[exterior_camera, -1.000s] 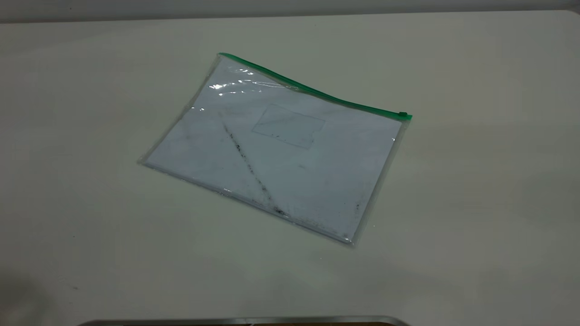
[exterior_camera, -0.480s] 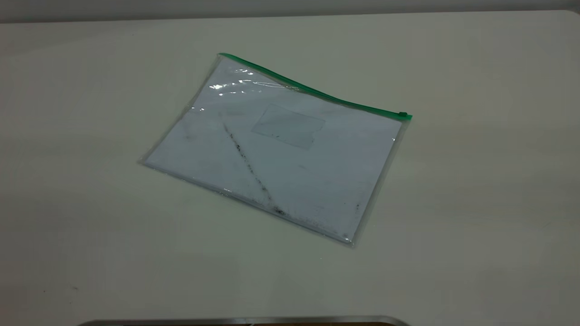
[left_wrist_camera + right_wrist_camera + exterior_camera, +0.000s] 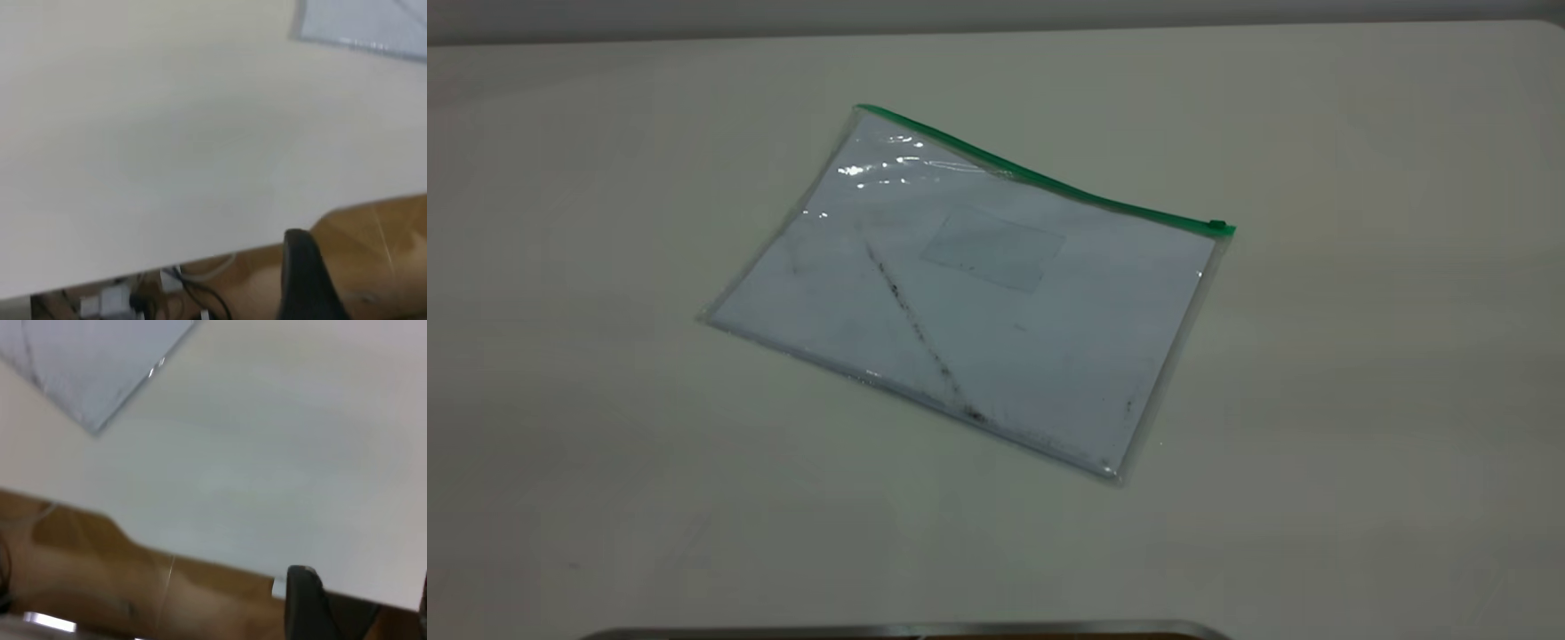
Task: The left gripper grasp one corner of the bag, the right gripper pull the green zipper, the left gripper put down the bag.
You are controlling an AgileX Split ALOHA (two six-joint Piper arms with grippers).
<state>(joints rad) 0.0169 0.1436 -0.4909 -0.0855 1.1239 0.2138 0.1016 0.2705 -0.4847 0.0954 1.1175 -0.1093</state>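
Bag [image 3: 969, 293]: lying flat on the table [image 3: 1360, 400], long side slanting.
Green zipper [image 3: 1040, 178]: running along my far edge.
My fingers: I cannot tell.

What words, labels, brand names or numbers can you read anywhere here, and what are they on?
None: no legible text in any view.
The bag on the table: white paper inside with no print that can be made out, only dark smudges and a diagonal crease.
Clear rectangular pocket on the bag's face: holds no readable label.
The green zipper and its slider: no marking can be made out.
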